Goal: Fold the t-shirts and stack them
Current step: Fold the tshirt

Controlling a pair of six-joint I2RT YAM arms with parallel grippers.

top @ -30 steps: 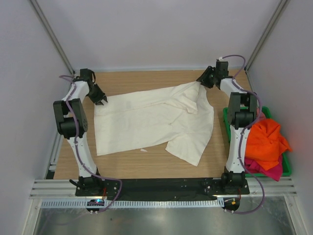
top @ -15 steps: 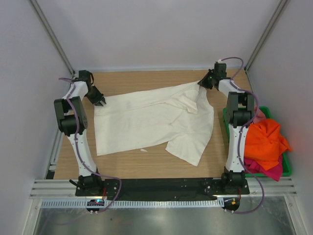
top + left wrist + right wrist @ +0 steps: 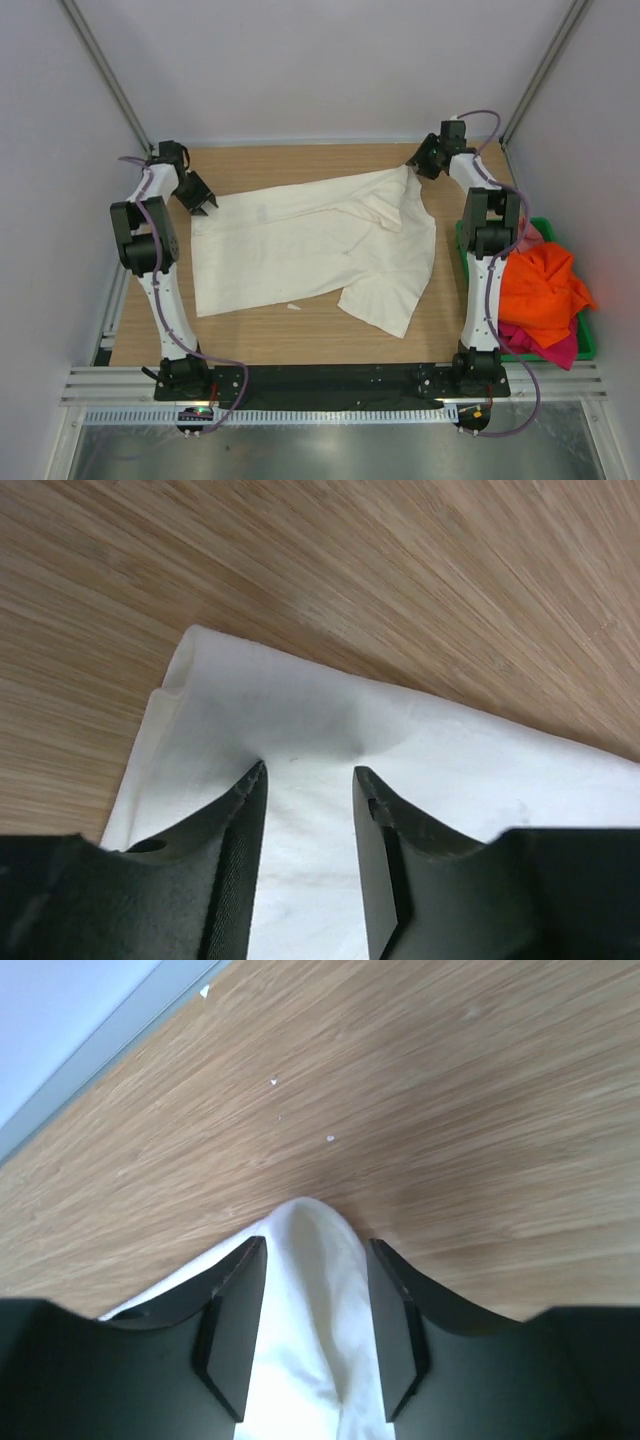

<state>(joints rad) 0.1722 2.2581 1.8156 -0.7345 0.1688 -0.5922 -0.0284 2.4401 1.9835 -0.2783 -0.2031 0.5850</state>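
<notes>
Cream-white cloth covers the middle of the wooden worktop [image 3: 300,165]: the large cream-white t-shirt [image 3: 300,245] lies spread out and mostly flat, wrinkled and doubled over on its right side, where a flap reaches toward the near edge

We see the left tool [image 3: 203,207] at the shirt's far left corner. In the left wrist view its two dark fingers stand apart above the cloth, with a clear strip of fabric showing between them and a slight pucker just at their tips. The corner's edge is turned over a little

The right tool [image 3: 413,166] sits at the shirt's far right tip, close to the back wall. In the right wrist view its fingers are also parted, and a raised ridge of white cloth lies between them, ending in a rounded point on the bare wood. We cannot tell whether the fingers touch that ridge

At the right edge, behind the right arm, the green bin [image 3: 587,345] holds a crumpled orange t-shirt [image 3: 540,285] on top of a magenta t-shirt [image 3: 555,350]
</notes>
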